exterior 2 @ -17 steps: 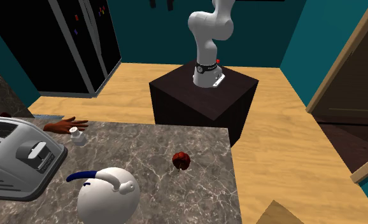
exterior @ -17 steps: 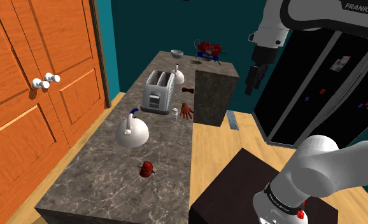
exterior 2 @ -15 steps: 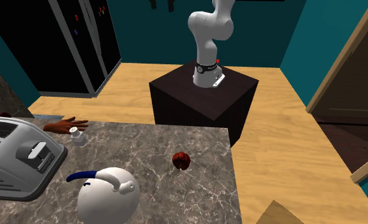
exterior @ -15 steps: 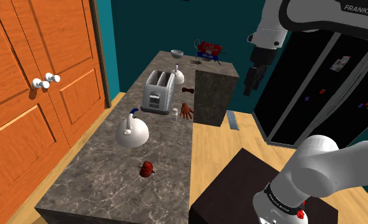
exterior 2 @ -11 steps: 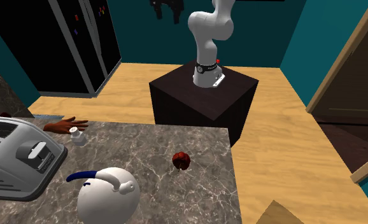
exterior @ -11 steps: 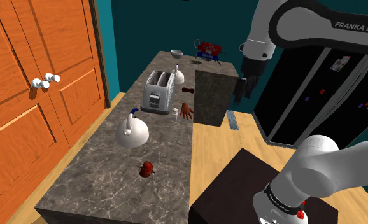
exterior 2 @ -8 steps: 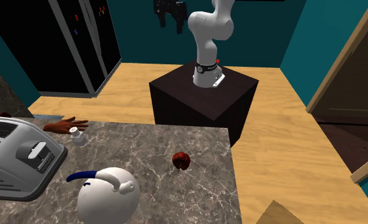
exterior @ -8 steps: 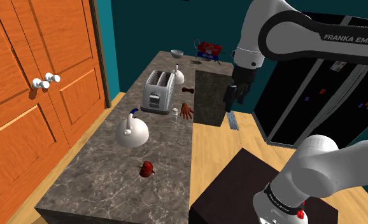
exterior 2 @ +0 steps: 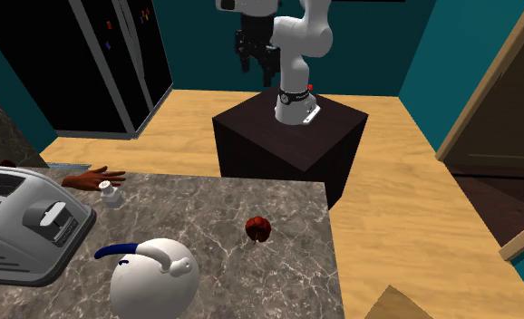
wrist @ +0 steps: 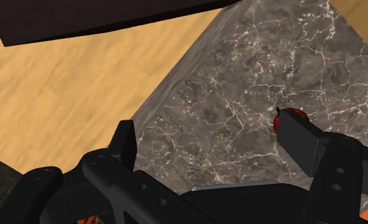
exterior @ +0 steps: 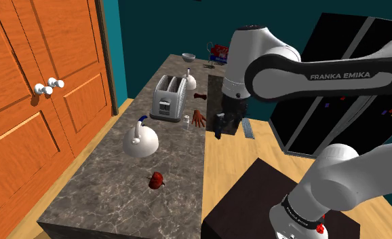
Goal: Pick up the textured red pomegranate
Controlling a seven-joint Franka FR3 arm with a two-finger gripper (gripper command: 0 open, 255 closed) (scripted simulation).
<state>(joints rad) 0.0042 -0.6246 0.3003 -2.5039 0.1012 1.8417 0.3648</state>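
Jaws wide apart, nothing between them; gripper [wrist: 208, 130] empty.

Shoulder view, left to right:
- orange door [exterior: 25, 88]
- white kettle [exterior: 141, 141], mid-counter
- pomegranate [exterior: 157, 180], nearer the camera than the kettle. It sits alone on the bare marble counter [exterior: 106, 193], near the edge that faces the stand.
- toaster [exterior: 169, 97], farther back
- gripper, hanging high, seemingly over the floor strip between counter and stand [exterior: 249, 197], though depth is hard to judge

Wrist view: the fruit peeks out from behind one finger [wrist: 300, 143], off the gripper's centreline.

Step in hand: approach. To do it well, shift the hand over the counter until the fruit sits midway between the fingers, then descend straight. Hold full width until both fingers bracket its widest part. A round fruit may roll if one finger touches first, so close slowly, low on the body, clear of the marble.
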